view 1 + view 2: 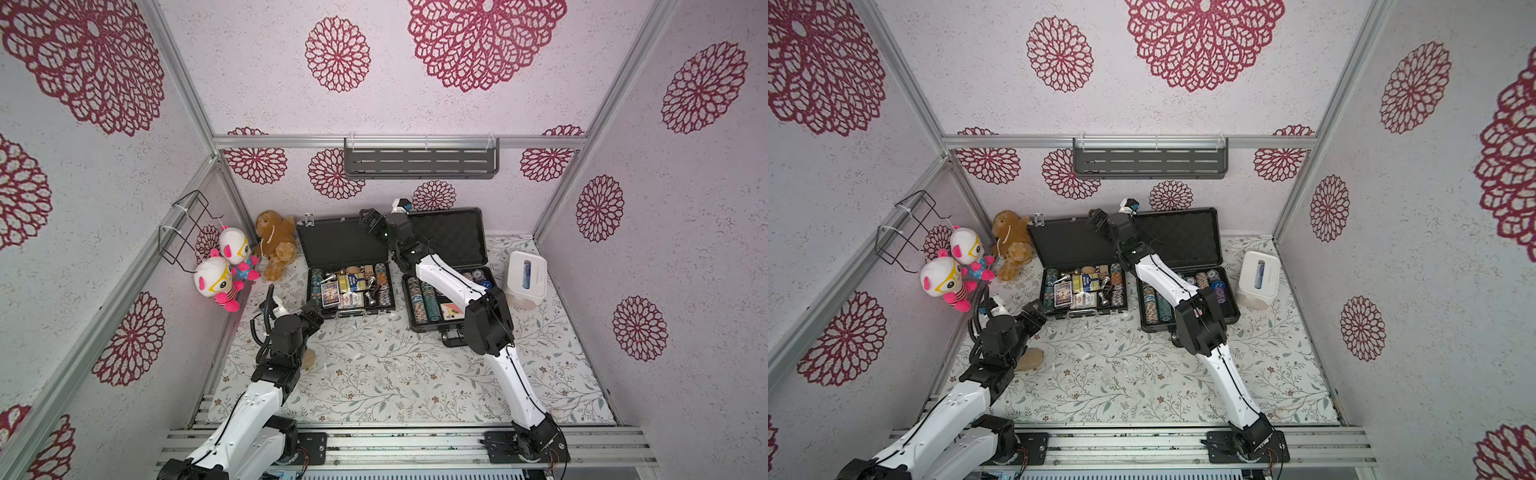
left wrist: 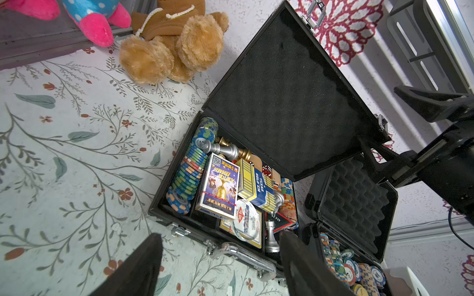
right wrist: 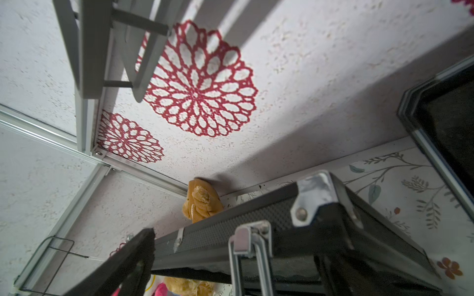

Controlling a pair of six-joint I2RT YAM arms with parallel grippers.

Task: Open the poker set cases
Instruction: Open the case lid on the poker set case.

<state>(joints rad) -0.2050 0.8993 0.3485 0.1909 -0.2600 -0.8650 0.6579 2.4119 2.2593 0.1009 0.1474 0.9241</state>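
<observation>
Both poker set cases stand open near the back wall. The slim black case (image 1: 340, 245) (image 1: 1071, 245) (image 2: 282, 89) has its foam-lined lid upright and holds chips, card boxes and chess pieces. The thicker dark-grey case (image 1: 453, 237) (image 1: 1187, 237) (image 2: 354, 202) (image 3: 448, 123), to its right, holds rows of chips. My right gripper (image 1: 371, 221) (image 1: 1098, 219) (image 3: 238, 264) is open astride the top edge of the slim case's lid (image 3: 225, 230), by a silver latch (image 3: 250, 246). My left gripper (image 1: 313, 312) (image 1: 1034, 313) (image 2: 220, 256) is open and empty, just off that case's front left corner.
A white tissue box (image 1: 525, 278) stands right of the thick case. A brown teddy (image 1: 276, 243) and two white-and-pink plush toys (image 1: 226, 270) fill the back left corner. A grey shelf (image 1: 419, 160) hangs on the back wall and a wire basket (image 1: 187, 224) on the left wall.
</observation>
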